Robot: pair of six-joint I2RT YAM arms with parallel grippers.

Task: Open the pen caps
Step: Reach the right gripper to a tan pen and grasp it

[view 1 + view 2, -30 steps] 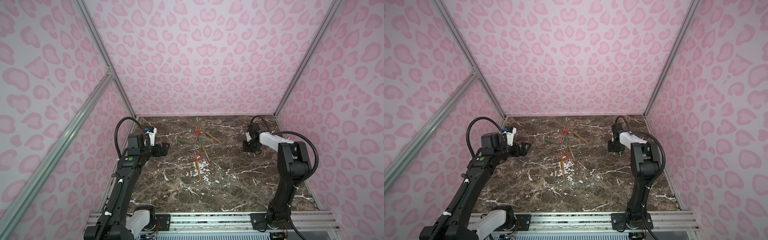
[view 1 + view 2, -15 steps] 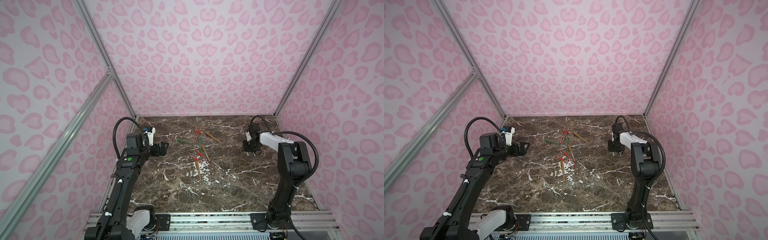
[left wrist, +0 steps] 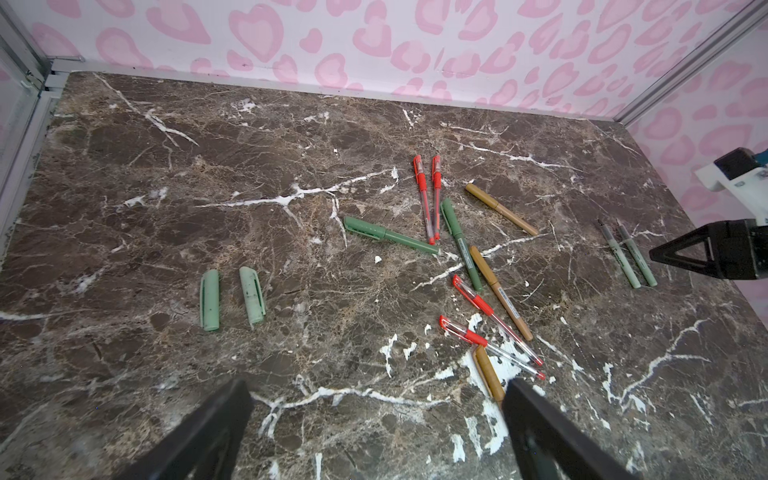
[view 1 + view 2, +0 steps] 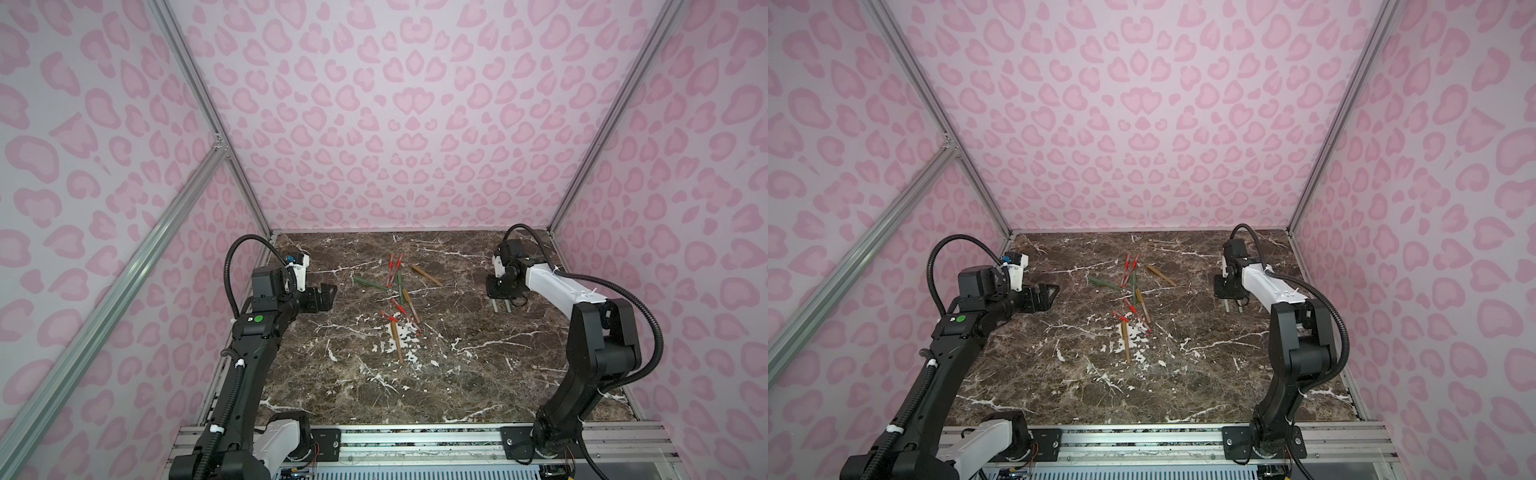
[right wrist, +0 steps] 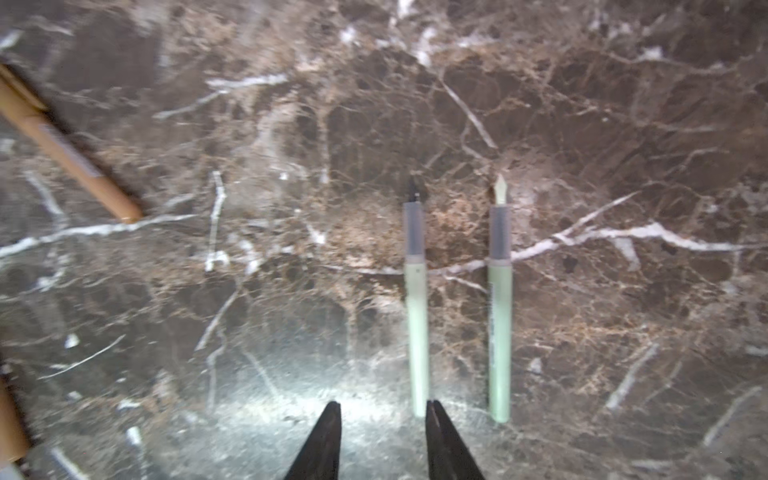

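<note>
Pale-green uncapped pens (image 5: 500, 332): barrel print blurred, unreadable; right tool (image 5: 384, 419) apart.

Two pale green plastic pen caps (image 3: 231, 298) lie side by side on the brown marble counter (image 3: 208, 174), apart from the scattered capped pens (image 3: 461, 257).

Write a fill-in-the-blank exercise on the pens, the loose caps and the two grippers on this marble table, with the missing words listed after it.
1. The number of pale green loose plastic caps lying side by side on the brown marble table is ____.
2. The two uncapped pale green pen barrels lie side by side near the ____ gripper.
3. The left gripper holds ____.
4. The number of capped red pens is ____.

Missing words: two; right; nothing; four
</note>
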